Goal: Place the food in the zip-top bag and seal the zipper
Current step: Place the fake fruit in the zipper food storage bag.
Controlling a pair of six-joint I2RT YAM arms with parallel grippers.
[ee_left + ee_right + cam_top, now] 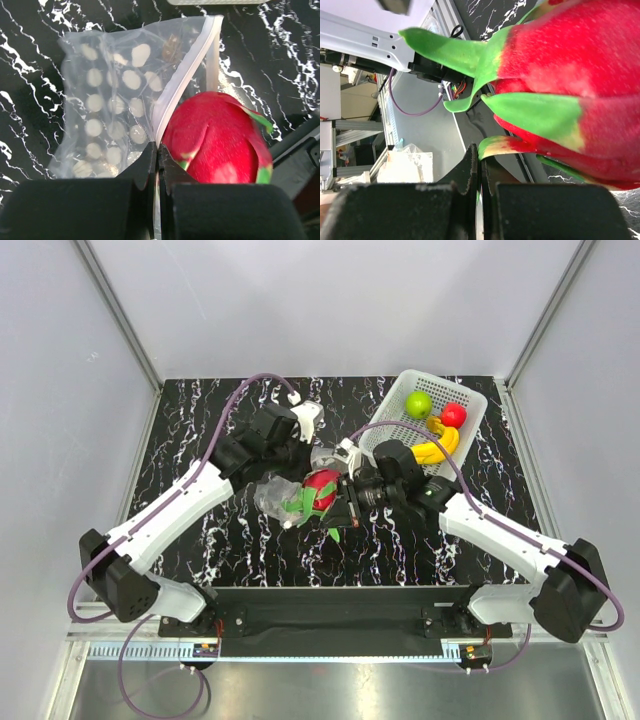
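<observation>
Dotted pouch: crinkly clear plastic zip-top bag with white polka dots [270, 496], held up off the black white-veined desk [200, 430] at the centre of the overhead view, mouth turned toward the red fruit.
Press-seal strip: thin whitish zipper [187, 70] along the mouth edge, slanting from upper right of the left wrist view down into the fingers; not yet sealed.
Left fingers [156, 152]: pressed together, pinching the pouch's mouth edge at the strip.
Right fingers [478, 155]: pressed together, apparently nipping a green leaf tip of the fruit; exact contact partly hidden.
Red green-topped toy fruit [320, 485]: at the pouch mouth, just beside the strip, not yet inside.
Other food: green round fruit [418, 404], red round fruit [454, 415] and yellow banana bunch [438, 445], all in the white perforated plastic basket [470, 392], upper right of the overhead view.
Pouch handling: judged light, limp and slick; likely to collapse or slide. Best taken by the stiffer strip, one lip only, so the mouth gapes.
Fruit handling: judged light and smooth-skinned. The leaf hold is thin and prone to swing or slip; the body looks a tight fit for the mouth.
</observation>
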